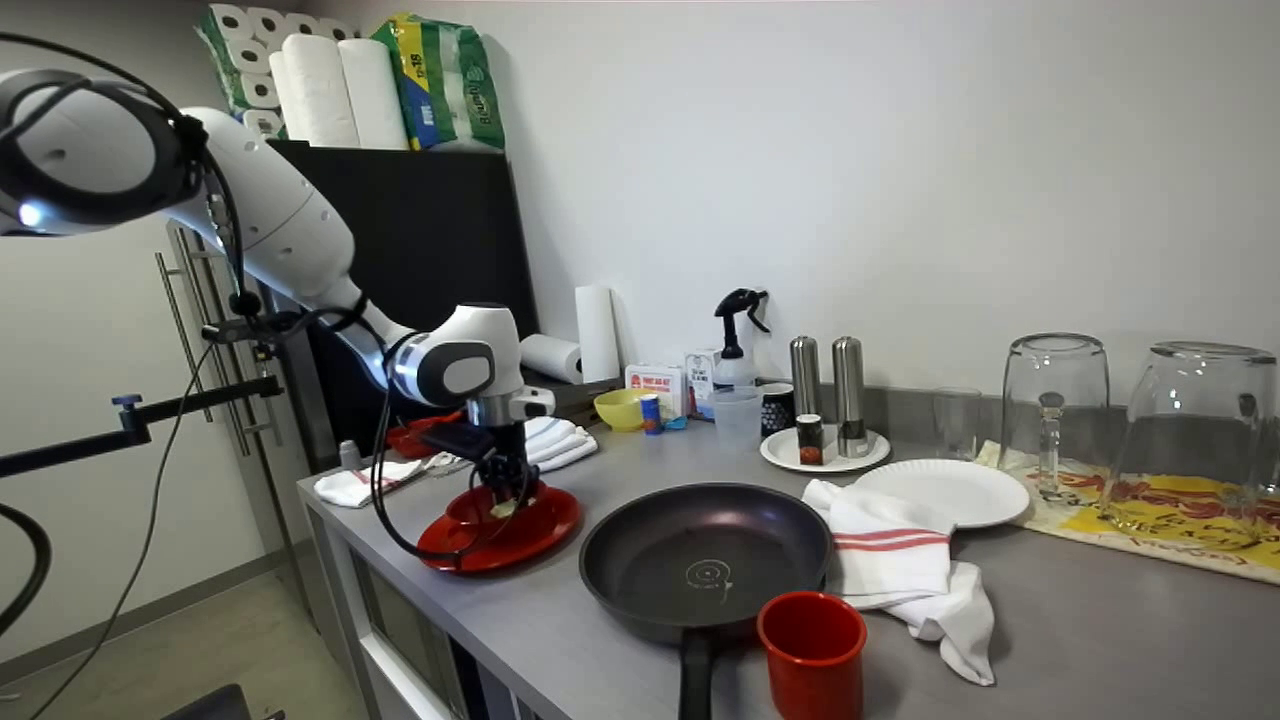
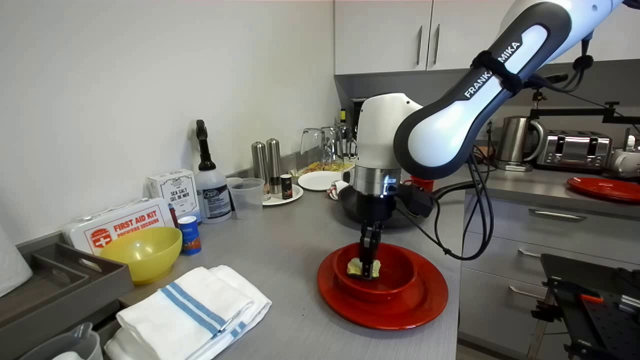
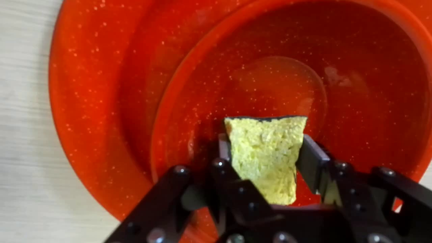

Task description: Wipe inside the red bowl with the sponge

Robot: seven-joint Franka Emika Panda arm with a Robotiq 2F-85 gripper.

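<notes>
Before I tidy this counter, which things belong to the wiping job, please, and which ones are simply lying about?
For the job:
sponge, held in the gripper
red bowl, to be wiped inside

Just lying about:
red plate, under the bowl
frying pan
tall red cup
yellow bowl
spray bottle
blue-striped towel
first aid kit

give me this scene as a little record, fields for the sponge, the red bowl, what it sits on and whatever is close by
task: wipe inside the red bowl with the sponge
pincer: shut on the sponge, pointing down into the bowl
sponge: yellow with a dark layer, inside the bowl; contact with its surface unclear
red bowl: upright, standing on the red plate
red plate: flat on the gray counter
close by: black frying pan, red cup beside it, blue-striped towel folded
</notes>
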